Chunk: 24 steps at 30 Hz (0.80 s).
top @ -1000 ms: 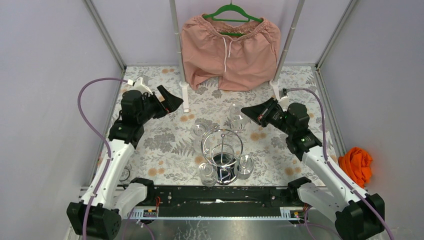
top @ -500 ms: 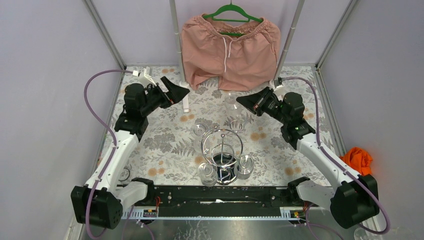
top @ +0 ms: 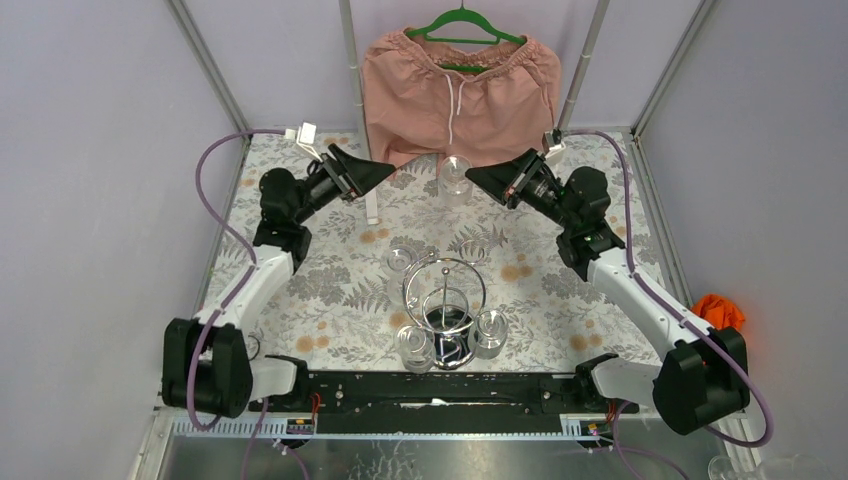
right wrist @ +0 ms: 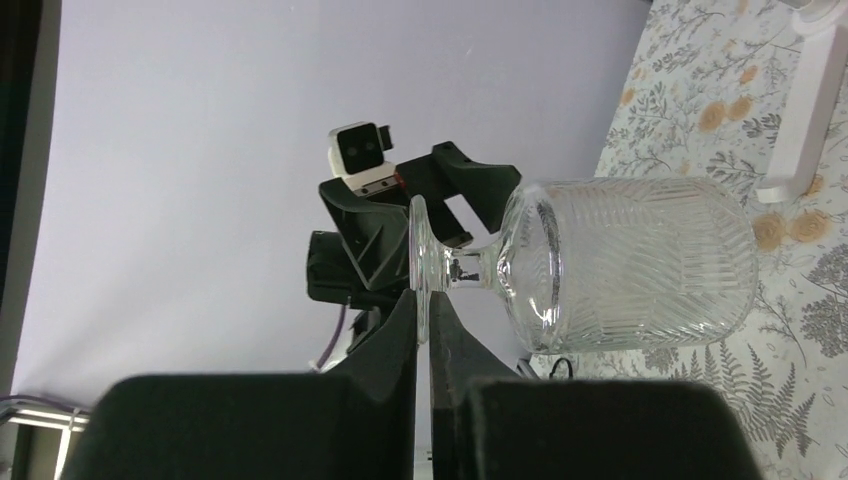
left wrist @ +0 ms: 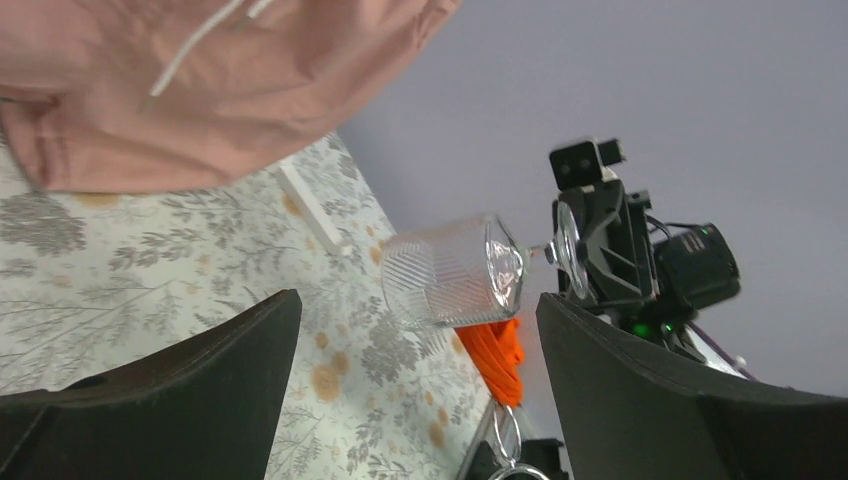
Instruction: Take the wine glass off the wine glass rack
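The wine glass (top: pixel 455 172) is off the rack (top: pixel 445 300): we are raising it, right gripper (top: pixel 474 179) clamping its foot, left gripper (top: pixel 382 171) gaping.

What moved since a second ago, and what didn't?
The right gripper, shut on the glass's foot, carried the glass away from the rack toward the back. The open left gripper swung back and inward to face it. The rack, the other glasses and the shorts stayed put.
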Available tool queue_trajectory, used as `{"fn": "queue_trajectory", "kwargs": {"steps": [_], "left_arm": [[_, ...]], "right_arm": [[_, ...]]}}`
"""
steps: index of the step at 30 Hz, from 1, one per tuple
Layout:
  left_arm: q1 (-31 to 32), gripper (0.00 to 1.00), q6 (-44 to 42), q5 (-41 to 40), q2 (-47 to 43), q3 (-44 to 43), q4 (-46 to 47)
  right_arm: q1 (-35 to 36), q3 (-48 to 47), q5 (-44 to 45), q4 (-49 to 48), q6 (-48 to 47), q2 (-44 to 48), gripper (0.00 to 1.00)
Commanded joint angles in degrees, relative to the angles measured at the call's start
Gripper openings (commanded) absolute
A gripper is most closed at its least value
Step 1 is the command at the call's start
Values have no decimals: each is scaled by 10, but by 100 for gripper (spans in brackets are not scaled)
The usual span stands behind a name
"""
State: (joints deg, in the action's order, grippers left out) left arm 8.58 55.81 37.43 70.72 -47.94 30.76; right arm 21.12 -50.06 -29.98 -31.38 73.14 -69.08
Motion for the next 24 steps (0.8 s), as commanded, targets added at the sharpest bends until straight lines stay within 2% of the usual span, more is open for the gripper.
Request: {"fn": "queue_trajectory", "kwargs": {"steps": [1,8,15,24], "left_arm": [[-5,95,113,76,52,26,240],[-16,92,350,120,204,32,600],[-4,90,351,128,239,-1,611],[7,90,361,129,253,-20,612]], "right_arm": [[5,-42,-24,-111,30,-7,0],[6,-60,-38,-134,41,-16,0],[6,-62,-47,-182,67,-32,0],[6,-62,-56,-336,164,-100,0]]}}
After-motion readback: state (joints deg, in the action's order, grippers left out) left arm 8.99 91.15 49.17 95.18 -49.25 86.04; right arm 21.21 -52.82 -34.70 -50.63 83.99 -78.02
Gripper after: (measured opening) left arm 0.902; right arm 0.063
